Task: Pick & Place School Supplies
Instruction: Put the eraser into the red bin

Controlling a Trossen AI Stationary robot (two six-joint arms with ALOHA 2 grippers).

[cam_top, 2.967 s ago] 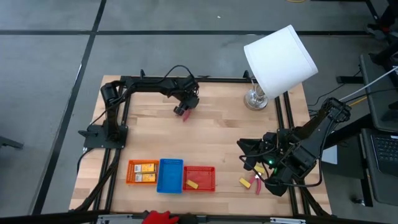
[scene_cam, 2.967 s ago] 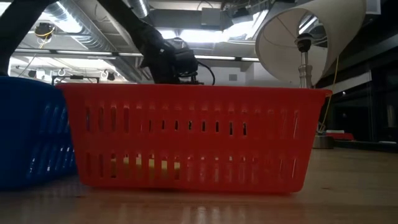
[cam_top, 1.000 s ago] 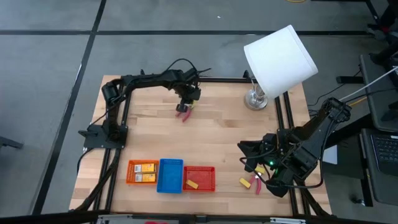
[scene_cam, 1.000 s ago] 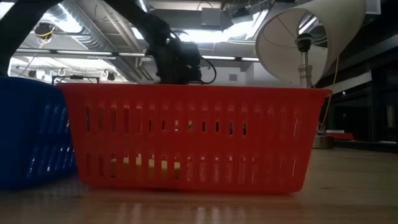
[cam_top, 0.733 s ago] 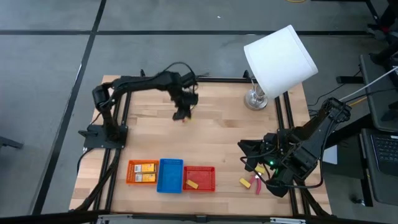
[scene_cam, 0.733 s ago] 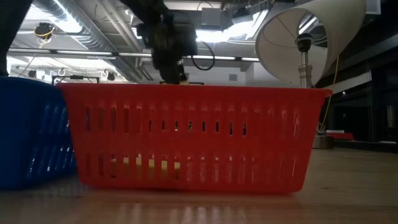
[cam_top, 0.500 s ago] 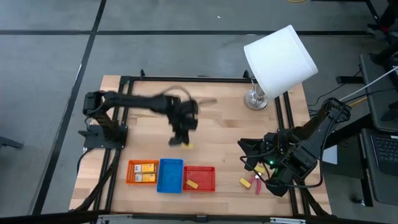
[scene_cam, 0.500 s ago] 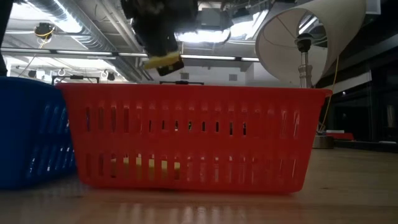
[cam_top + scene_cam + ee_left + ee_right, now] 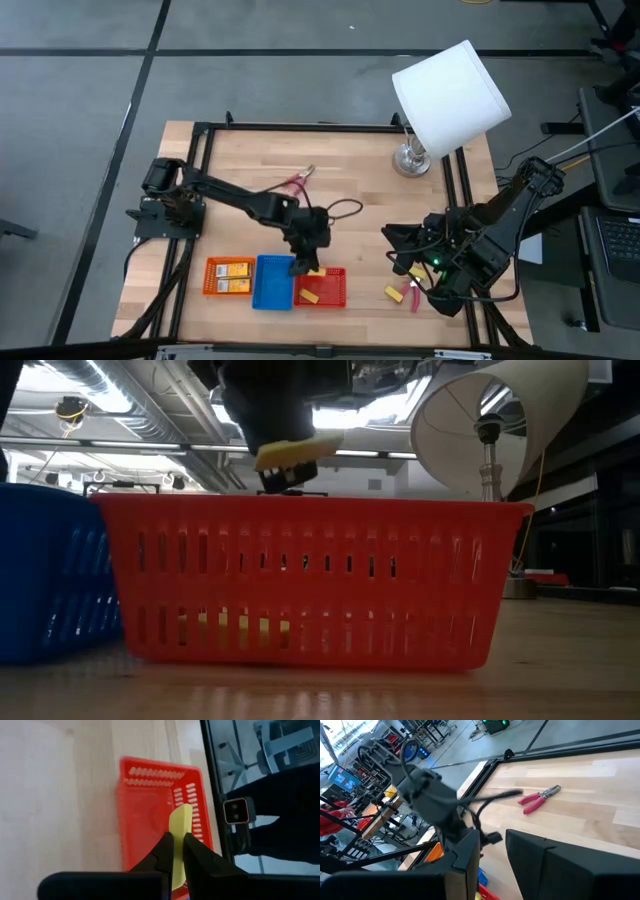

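My left gripper (image 9: 304, 263) hangs over the red mesh tray (image 9: 333, 285), shut on a small yellow block (image 9: 298, 452). In the left wrist view the block (image 9: 180, 820) sticks out past the fingertips, with the red tray (image 9: 150, 815) below. Another yellow block (image 9: 309, 296) lies on the red tray's floor. Pink-handled pliers (image 9: 298, 180) lie flat on the far middle of the table. My right gripper (image 9: 493, 850) waits open at the table's right side, with nothing between its fingers. A yellow block (image 9: 393, 293) and a pink tool (image 9: 412, 297) lie on the table beside it. My left gripper pinches the yellow block by its two flat faces (image 9: 179, 831) between its two fingers (image 9: 165, 851). The block's free end reaches past the fingertips. The fingers come from above, slanting down. The block is lifted clear, roughly level, above the red tray's rim (image 9: 310, 507).
An orange tray (image 9: 212, 276) holding yellow-orange packets and a blue tray (image 9: 275, 283) stand left of the red one along the near edge. A lamp with a white shade (image 9: 450, 95) stands at the far right. Bare wood lies between the pliers and the trays.
My left gripper has swung from the far middle of the table, beside the pliers, toward the near edge, having shut on the yellow block. It now hangs over the red tray. The pliers have stayed on the table.
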